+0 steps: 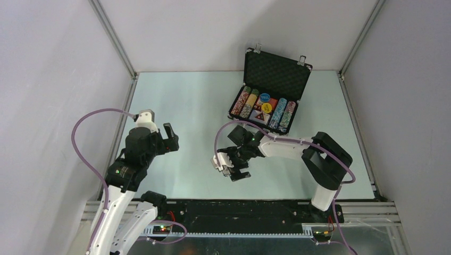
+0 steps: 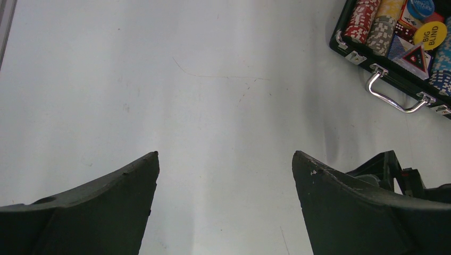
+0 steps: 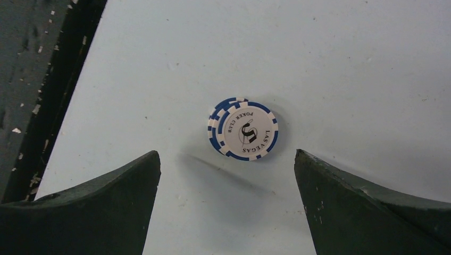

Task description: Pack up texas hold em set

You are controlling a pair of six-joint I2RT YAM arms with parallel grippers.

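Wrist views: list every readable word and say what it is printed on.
"BIG BLIND": yellow disc in the open case.
"LAS VEGAS", "POKER CLUB": blue and white chip on the table.
Too blurred to read: lettering on the blue disc in the case.

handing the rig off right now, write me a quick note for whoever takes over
Left gripper: jaws open, empty, above the table.
Right gripper: jaws open, empty, hovering by the blue chips, which lie loose on the table.
Briefcase: open at the back, just right of the middle; chip rows and yellow disc already inside.
Left to do: pick up the blue chips, place them in the briefcase, close and latch it.
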